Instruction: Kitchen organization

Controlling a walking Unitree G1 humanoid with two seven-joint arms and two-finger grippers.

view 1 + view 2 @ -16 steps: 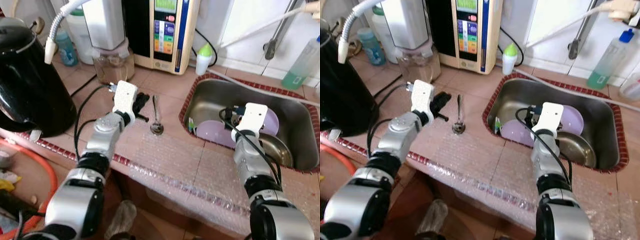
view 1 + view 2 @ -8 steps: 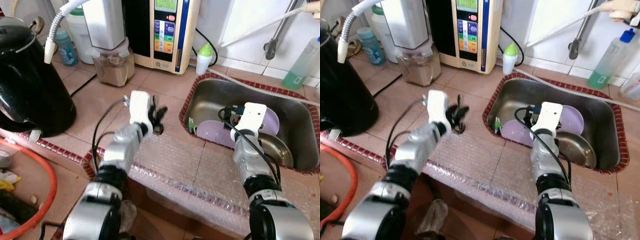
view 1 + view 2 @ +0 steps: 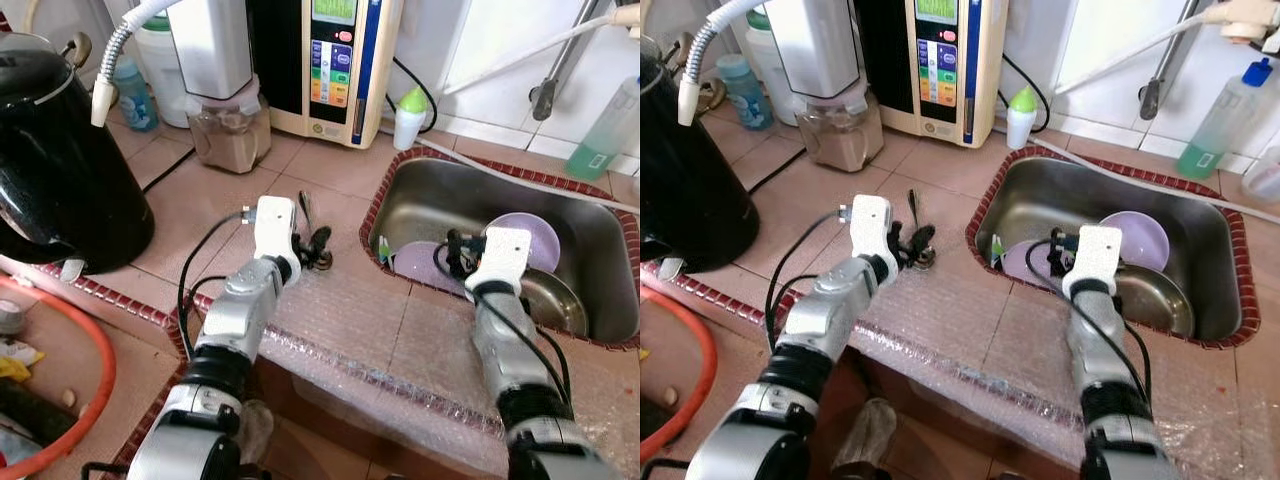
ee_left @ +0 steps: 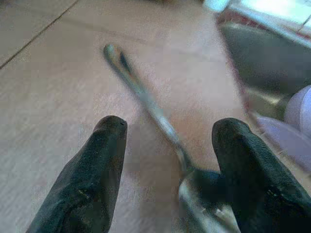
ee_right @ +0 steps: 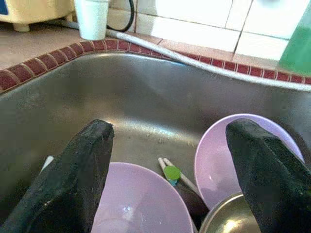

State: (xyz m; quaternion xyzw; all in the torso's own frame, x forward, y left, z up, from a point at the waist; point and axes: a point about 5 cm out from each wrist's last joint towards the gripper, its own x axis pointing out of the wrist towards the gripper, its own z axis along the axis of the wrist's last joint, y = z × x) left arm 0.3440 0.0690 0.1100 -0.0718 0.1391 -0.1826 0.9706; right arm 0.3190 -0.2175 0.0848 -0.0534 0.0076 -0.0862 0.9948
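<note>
A metal spoon (image 3: 305, 212) lies on the tiled counter left of the steel sink (image 3: 430, 190). My left gripper (image 3: 312, 245) is open and low over the spoon, one black finger (image 4: 92, 184) on each side of its neck, where the handle (image 4: 146, 102) meets the bowl. My right gripper (image 3: 455, 255) is open inside the sink, above a purple bowl (image 5: 141, 204). A second purple bowl (image 5: 228, 155) leans behind it, and a steel bowl (image 3: 555, 300) sits beside them. Chopsticks with a green tip (image 5: 171, 172) lie between the bowls.
A black kettle (image 3: 60, 160) stands at the left. A water machine (image 3: 335, 60), a jar (image 3: 225, 130) and a white bottle with a green cap (image 3: 407, 115) line the back wall. Bubble wrap (image 3: 380, 330) covers the counter's front edge. A green soap bottle (image 3: 605, 130) stands behind the sink.
My left gripper has swung right from the counter's middle to the spoon and come down around it. The right gripper has shifted slightly nearer the front purple bowl.
</note>
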